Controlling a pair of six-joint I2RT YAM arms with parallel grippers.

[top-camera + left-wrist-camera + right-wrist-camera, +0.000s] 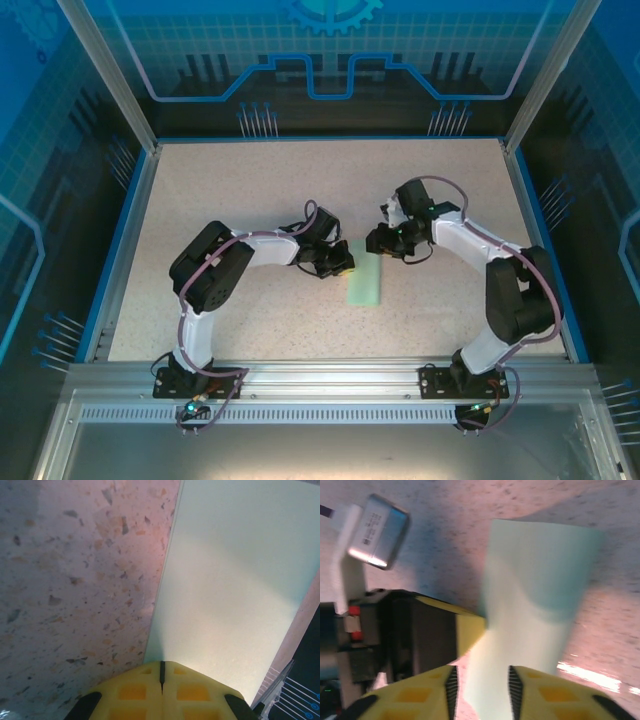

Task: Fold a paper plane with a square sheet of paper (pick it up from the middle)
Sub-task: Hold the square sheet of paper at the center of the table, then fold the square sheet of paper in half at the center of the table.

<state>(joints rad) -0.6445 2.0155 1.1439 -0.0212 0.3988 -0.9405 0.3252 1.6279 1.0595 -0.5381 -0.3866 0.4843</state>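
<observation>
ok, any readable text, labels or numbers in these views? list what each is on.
Nothing legible.
Label on the silver box, right wrist view: several small printed lines, too blurred to read.
The sheet of paper: plain, no marks.
The blue back panel: gear and line graphics, no words.

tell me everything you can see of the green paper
The paper is thin, pale mint-green and plain: a narrow, straight-edged rectangle lying on the speckled table between the arms. The shut left claw sits at its left long edge, and the parted fingers of the right claw are above the paper near its far end.
</observation>
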